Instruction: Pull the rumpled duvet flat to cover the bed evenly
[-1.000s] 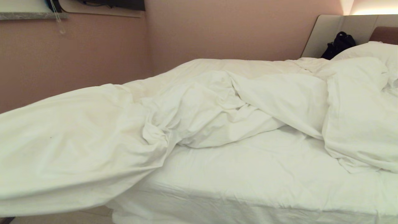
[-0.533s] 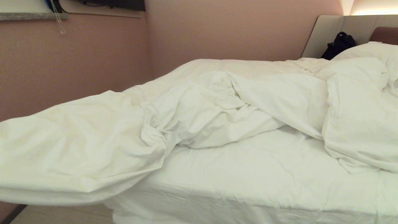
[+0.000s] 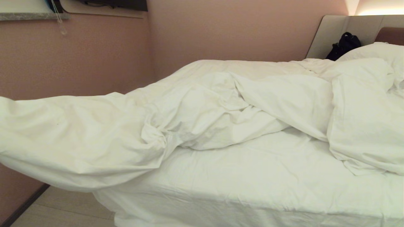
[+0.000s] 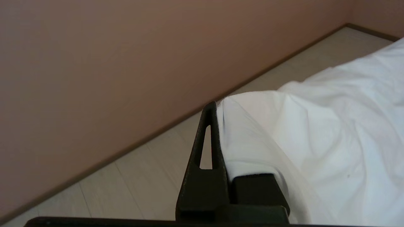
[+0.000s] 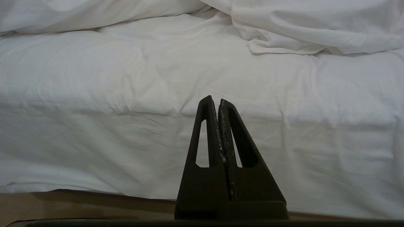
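Note:
The duvet [image 3: 79, 135] is a thick white cover lying rumpled across the far half of the bed [image 3: 252, 176]. One end is stretched out past the bed's left end and hangs above the floor. My left gripper [image 4: 217, 108] is outside the head view. It is shut on that end of the duvet [image 4: 315, 142], and the cloth drapes over one finger and hides it. My right gripper [image 5: 215, 101] is shut on nothing. It is parked low, facing the side of the bed [image 5: 126, 94]. The mattress sheet shows bare along the near side.
Pillows [image 3: 378, 50] and a black bag [image 3: 344, 44] lie by the headboard [image 3: 334, 31] at the right. A pink wall [image 3: 79, 56] with a dark skirting runs close along the left. A strip of pale floor [image 3: 63, 208] lies between wall and bed.
The held end of the duvet has risen and stretched out further left. More floor and skirting now show beneath it. The right gripper has kept still.

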Motion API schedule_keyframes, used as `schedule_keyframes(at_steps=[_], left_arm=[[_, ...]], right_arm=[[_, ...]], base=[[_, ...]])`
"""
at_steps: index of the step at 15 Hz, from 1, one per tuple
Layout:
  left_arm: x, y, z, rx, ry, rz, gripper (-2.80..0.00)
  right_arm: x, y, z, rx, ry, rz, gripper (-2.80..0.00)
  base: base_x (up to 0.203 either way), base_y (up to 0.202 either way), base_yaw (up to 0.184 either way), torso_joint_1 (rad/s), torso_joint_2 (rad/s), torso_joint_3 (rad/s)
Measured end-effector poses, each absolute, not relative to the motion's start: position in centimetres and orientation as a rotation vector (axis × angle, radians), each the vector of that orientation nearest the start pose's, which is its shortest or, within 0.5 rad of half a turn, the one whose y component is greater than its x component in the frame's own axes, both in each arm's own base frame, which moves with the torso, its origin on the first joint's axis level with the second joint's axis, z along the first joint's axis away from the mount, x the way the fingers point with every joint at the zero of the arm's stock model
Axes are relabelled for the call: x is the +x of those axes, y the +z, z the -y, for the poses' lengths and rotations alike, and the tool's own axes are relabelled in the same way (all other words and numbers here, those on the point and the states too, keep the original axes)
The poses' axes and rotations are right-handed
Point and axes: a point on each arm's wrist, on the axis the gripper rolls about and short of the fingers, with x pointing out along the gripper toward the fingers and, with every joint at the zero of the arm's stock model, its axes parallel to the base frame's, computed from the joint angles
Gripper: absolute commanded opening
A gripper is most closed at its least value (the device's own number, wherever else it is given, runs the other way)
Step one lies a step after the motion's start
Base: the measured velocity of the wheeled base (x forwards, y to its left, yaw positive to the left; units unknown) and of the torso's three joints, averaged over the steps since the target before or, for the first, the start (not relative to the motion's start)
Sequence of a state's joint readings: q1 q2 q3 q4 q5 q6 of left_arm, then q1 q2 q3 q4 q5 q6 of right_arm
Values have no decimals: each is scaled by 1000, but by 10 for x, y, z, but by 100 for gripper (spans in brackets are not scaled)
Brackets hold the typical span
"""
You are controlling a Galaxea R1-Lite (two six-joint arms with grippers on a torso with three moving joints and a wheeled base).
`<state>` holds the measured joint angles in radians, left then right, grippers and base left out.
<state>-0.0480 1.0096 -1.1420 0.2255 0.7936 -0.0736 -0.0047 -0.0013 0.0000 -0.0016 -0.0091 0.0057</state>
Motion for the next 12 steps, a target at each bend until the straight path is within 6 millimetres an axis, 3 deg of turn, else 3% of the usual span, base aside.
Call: schedule_keyframes(at_steps=[6, 12], left_arm=[[151, 362, -34, 20, 830, 25, -280], [168, 357, -63, 34, 904, -15, -280]], right_arm=[[-23, 76, 0, 6, -14, 3, -280], [-23, 76, 0, 6, -14, 2, -280]], base=[[0, 0, 0, 0, 0, 0], [0, 0, 0, 0, 0, 0]])
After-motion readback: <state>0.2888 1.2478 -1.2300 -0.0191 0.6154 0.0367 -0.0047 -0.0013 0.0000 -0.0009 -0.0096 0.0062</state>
